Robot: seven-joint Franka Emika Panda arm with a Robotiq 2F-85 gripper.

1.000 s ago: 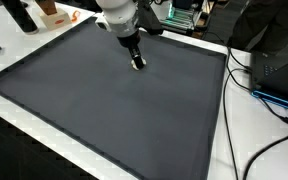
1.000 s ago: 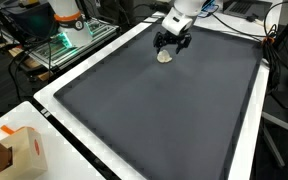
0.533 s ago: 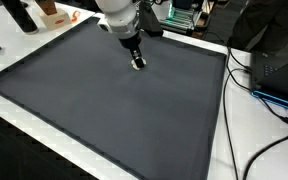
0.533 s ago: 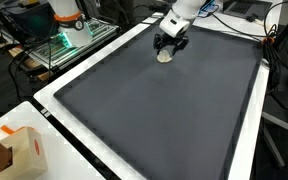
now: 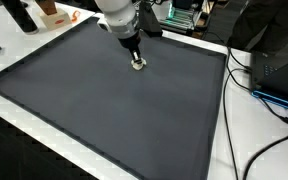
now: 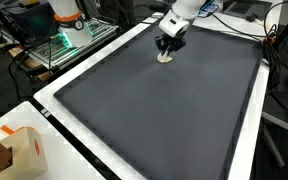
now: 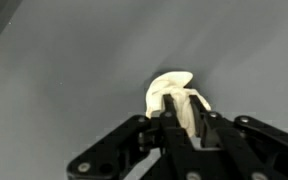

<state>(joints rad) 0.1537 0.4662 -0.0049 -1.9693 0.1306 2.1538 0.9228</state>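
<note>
A small crumpled cream-white cloth [image 7: 170, 92] lies on the dark grey mat [image 5: 104, 110]. In the wrist view my gripper [image 7: 184, 128] has its black fingers [image 7: 170, 130] pinched together on the cloth, which bulges out above them. In both exterior views the gripper [image 5: 136, 62] [image 6: 167, 50] stands low over the far part of the mat, with the cloth [image 5: 137, 67] [image 6: 165, 58] showing as a pale spot at its tips. The white arm [image 5: 117, 15] rises behind it.
White table edge [image 5: 234, 110] frames the mat [image 6: 154, 110]. Black cables [image 5: 259, 80] run along one side. A cardboard box [image 6: 14, 150] stands at a near corner, a dark bottle [image 5: 22, 14] at a far corner, and a lit rack [image 6: 64, 40] beyond the table.
The fingers stood wide around the cloth a second ago and have come together on it. The arm has stayed in the same place over the mat.
</note>
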